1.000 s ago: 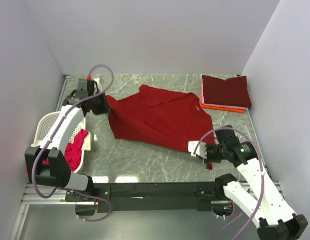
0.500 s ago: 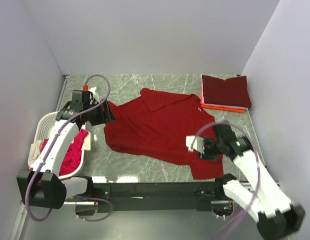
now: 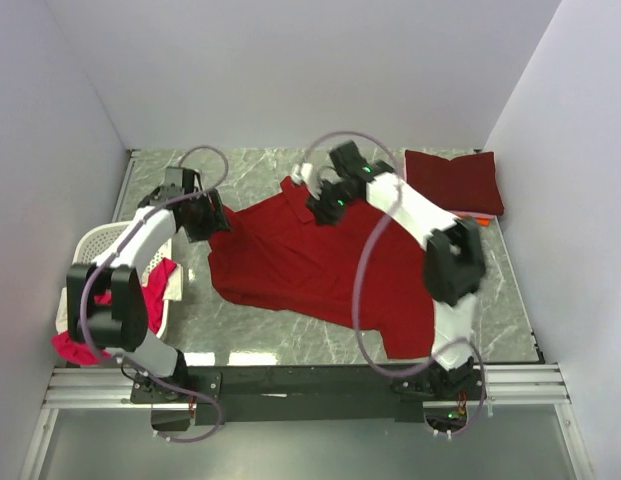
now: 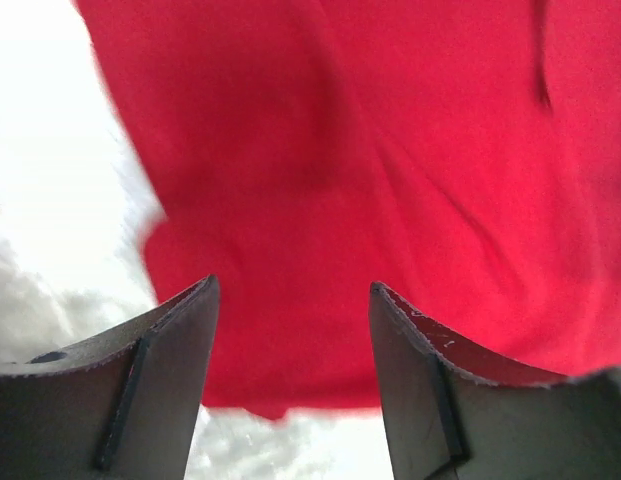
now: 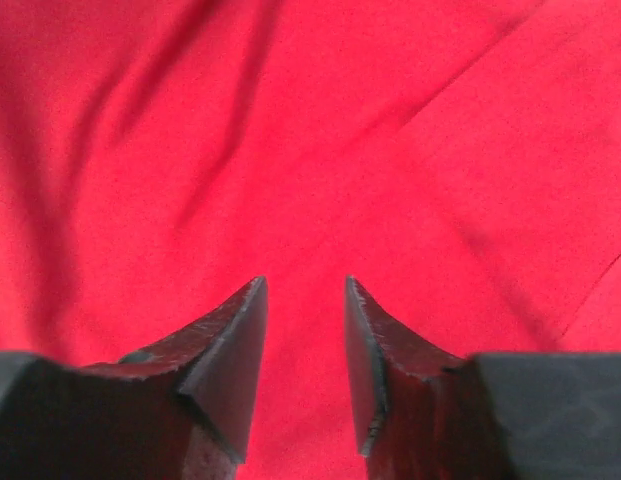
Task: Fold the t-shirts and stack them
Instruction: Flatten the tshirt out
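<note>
A large dark red t-shirt [image 3: 310, 265] lies spread out over the middle of the table. My left gripper [image 3: 208, 215] is open at the shirt's left sleeve; the left wrist view shows the sleeve's edge [image 4: 290, 380] lying between and beyond the fingers [image 4: 293, 290], with nothing gripped. My right gripper [image 3: 326, 206] reaches far over the table to the collar area, open just above the red cloth [image 5: 310, 150], its jaws moderately apart [image 5: 305, 285]. A folded maroon t-shirt [image 3: 453, 180] rests on a folded pink one, with an orange one [image 3: 472, 216] beneath, at the back right.
A white lattice basket [image 3: 90, 248] stands at the left edge with a magenta-pink t-shirt [image 3: 155, 285] hanging out of it. The right arm [image 3: 445, 250] stretches across the shirt's right side. Walls close in the table on three sides.
Both grippers have opened and let go of the dark red shirt, which now lies flat. The right arm has swung from the near right up to the collar.
</note>
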Available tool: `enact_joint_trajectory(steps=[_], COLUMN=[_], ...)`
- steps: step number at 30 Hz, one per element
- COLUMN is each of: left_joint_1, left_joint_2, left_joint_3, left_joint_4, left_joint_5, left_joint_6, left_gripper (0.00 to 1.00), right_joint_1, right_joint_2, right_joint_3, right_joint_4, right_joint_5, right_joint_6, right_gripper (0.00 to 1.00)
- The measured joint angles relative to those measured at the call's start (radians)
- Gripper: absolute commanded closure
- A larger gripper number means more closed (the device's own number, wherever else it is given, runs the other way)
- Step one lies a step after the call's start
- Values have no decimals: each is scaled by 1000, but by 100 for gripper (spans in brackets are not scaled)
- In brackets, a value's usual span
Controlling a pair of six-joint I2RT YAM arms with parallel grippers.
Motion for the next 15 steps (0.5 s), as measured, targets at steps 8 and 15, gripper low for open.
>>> enact_joint_trajectory(steps=[8, 15], left_joint_1=[54, 211], left_joint_2=[41, 29], left_joint_3=[90, 26], left_joint_4=[90, 180], left_joint_5=[-119, -2], left_joint_6=[50, 51], left_gripper=[16, 16], right_joint_1=[32, 57], right_joint_2=[370, 456], right_joint_3=[384, 460], right_joint_4=[-26, -73], right_joint_5=[111, 193], right_joint_6=[137, 144], right_gripper=[57, 55])
